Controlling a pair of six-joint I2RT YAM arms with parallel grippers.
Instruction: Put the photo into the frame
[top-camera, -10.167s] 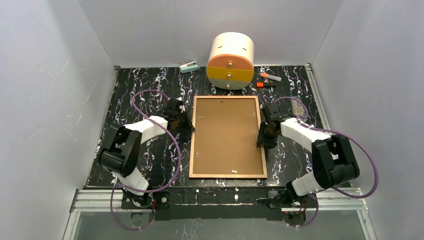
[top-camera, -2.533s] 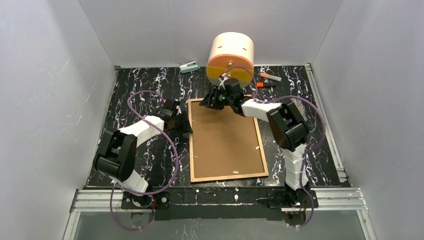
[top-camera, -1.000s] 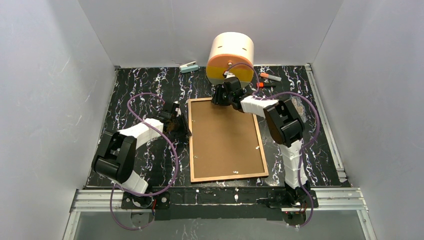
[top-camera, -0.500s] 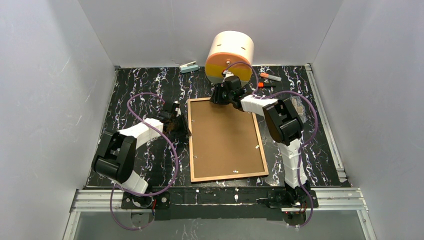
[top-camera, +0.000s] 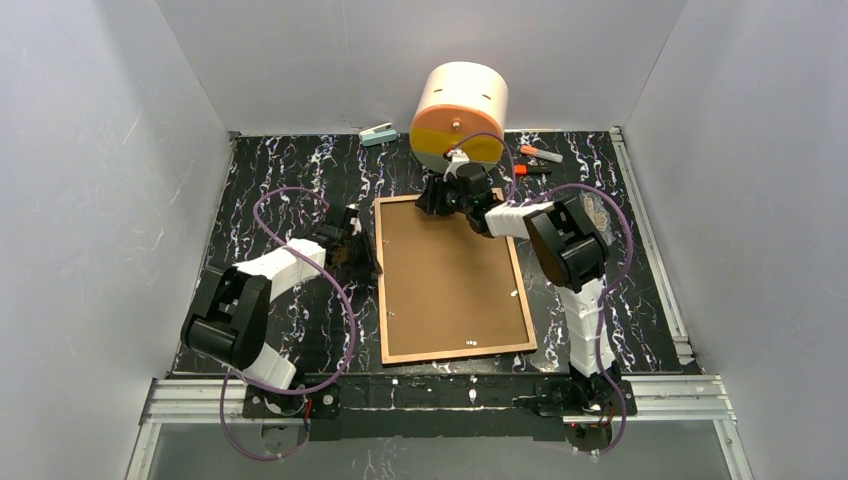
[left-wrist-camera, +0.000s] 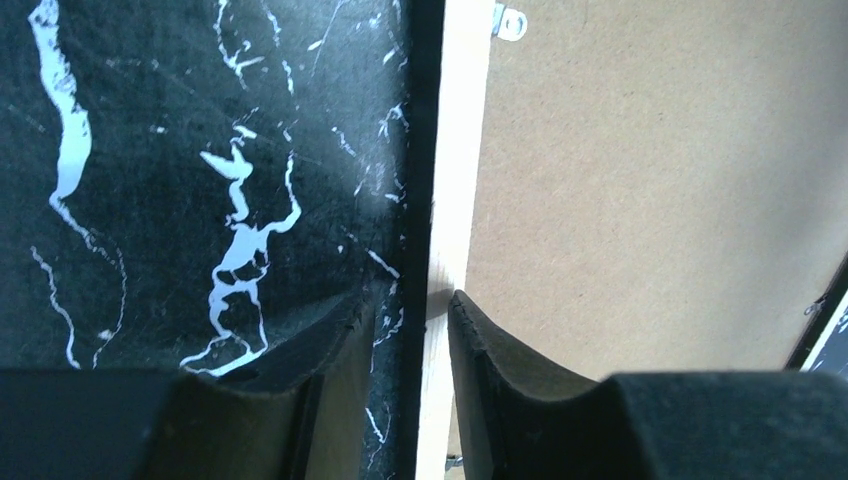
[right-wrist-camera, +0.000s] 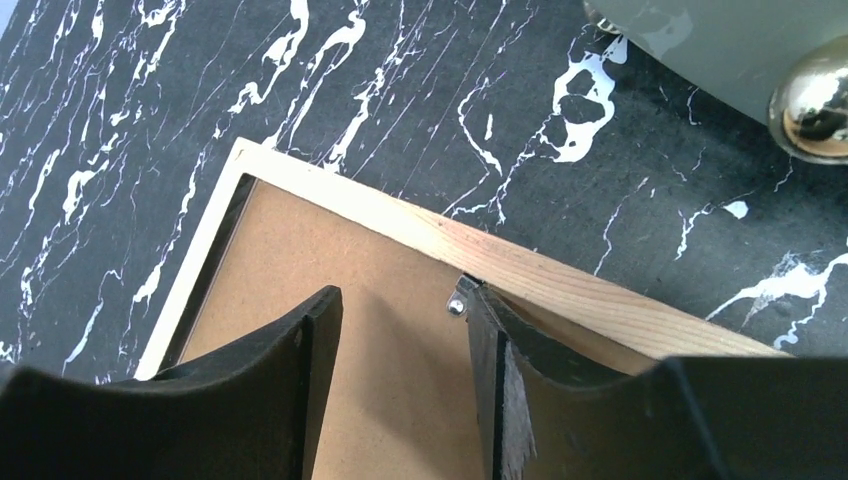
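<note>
Snugly, a backing board (top-camera: 450, 275) fills the frame (top-camera: 380, 300); left jaws sit open at its rim, right jaws parted.

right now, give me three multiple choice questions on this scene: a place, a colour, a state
1. Where is the right gripper? A) at the frame's far edge B) at its near edge C) at its left edge
2. What colour is the frame's rim? A) red B) light wood C) blue
3. How does the frame lie? A) on edge B) glass up C) back up
Answers: 1 A, it sits by a metal clip on the far rim; 2 B, pale wood shows; 3 C, the brown backing board faces up.
</note>
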